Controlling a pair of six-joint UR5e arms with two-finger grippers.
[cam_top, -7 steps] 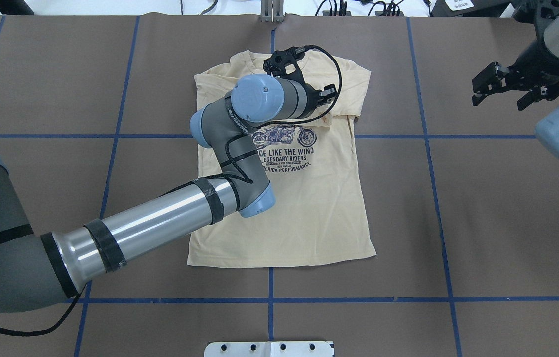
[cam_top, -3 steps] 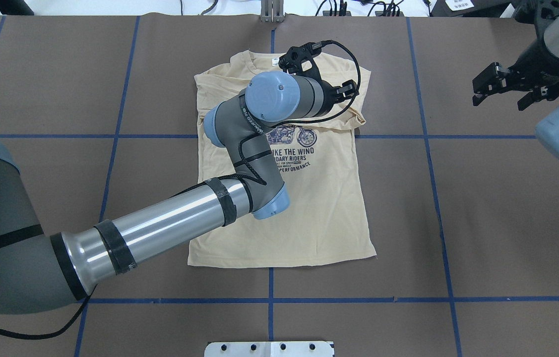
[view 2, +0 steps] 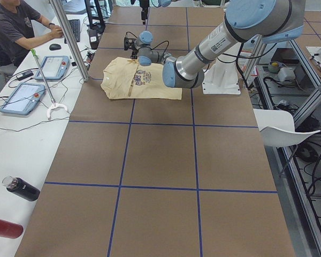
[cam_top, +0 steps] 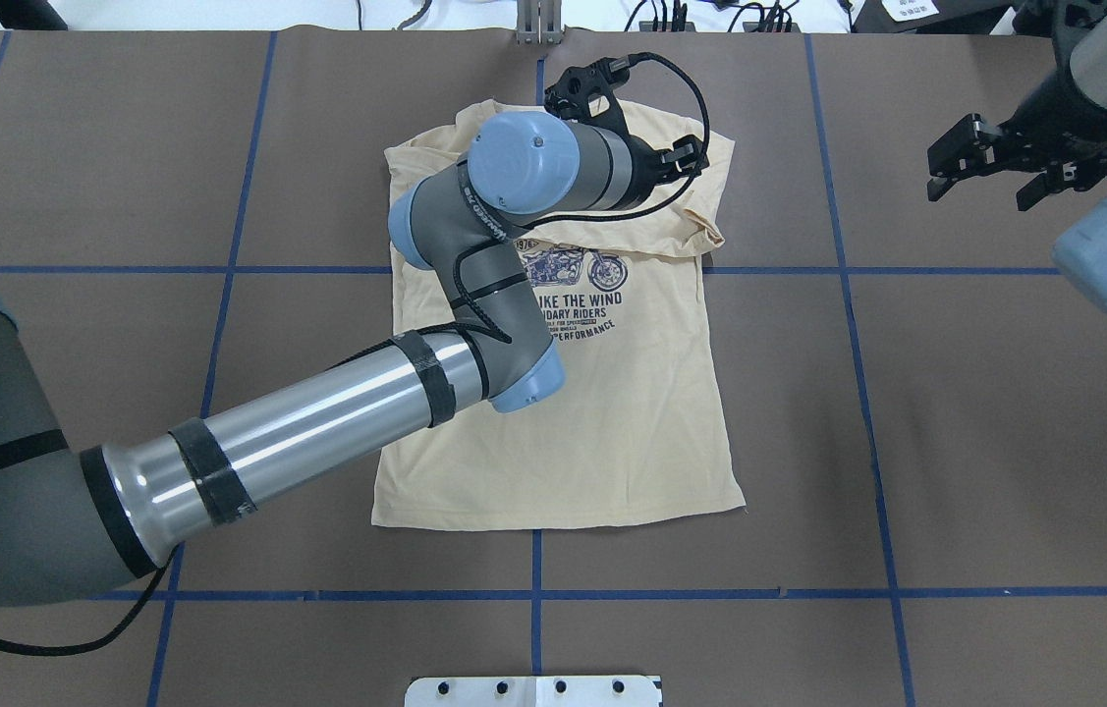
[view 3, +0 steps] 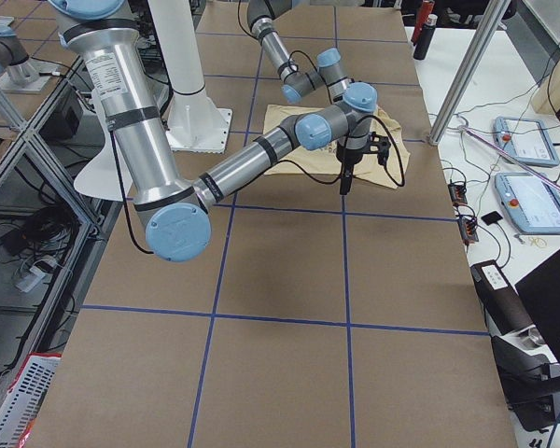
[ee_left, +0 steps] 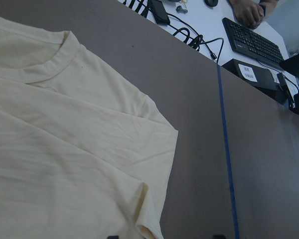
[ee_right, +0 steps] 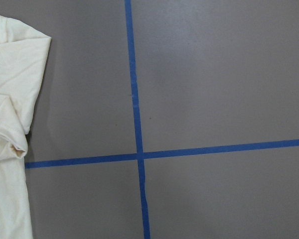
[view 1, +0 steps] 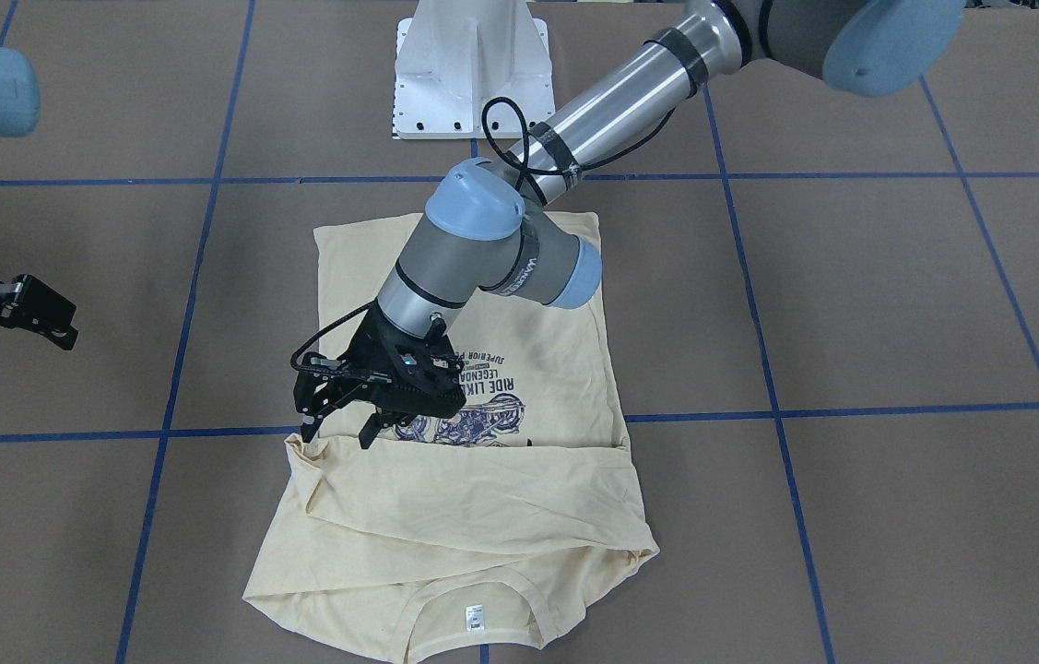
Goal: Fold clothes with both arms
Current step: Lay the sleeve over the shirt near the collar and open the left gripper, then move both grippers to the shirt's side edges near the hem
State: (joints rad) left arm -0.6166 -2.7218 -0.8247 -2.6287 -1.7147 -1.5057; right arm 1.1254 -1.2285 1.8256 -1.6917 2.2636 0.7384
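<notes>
The cream-yellow T-shirt [cam_top: 632, 412] lies flat on the brown table with its navy motorcycle print up. Its sleeves are folded across the chest just below the collar [view 1: 473, 613]. My left gripper [cam_top: 686, 162] is open and empty. It hovers over the folded sleeve at the shirt's far right shoulder, and in the front-facing view [view 1: 337, 433] it sits just above the fold line. The left wrist view shows the collar and shoulder [ee_left: 65, 149] below it. My right gripper [cam_top: 977, 191] is open and empty above bare table, well right of the shirt. The right wrist view catches the shirt's edge [ee_right: 10, 74].
Blue tape lines [cam_top: 848, 270] cross the brown table cover. The white pedestal base [view 1: 468, 65] stands at the near edge. A metal post [cam_top: 538, 25] stands at the far edge beyond the collar. An operators' desk with tablets [view 2: 21, 96] and bottles [view 2: 21, 188] runs along that far side.
My left gripper moved slightly right and rose a little. The fold's right end shifted slightly right. My right gripper drifted a little toward the far edge.
</notes>
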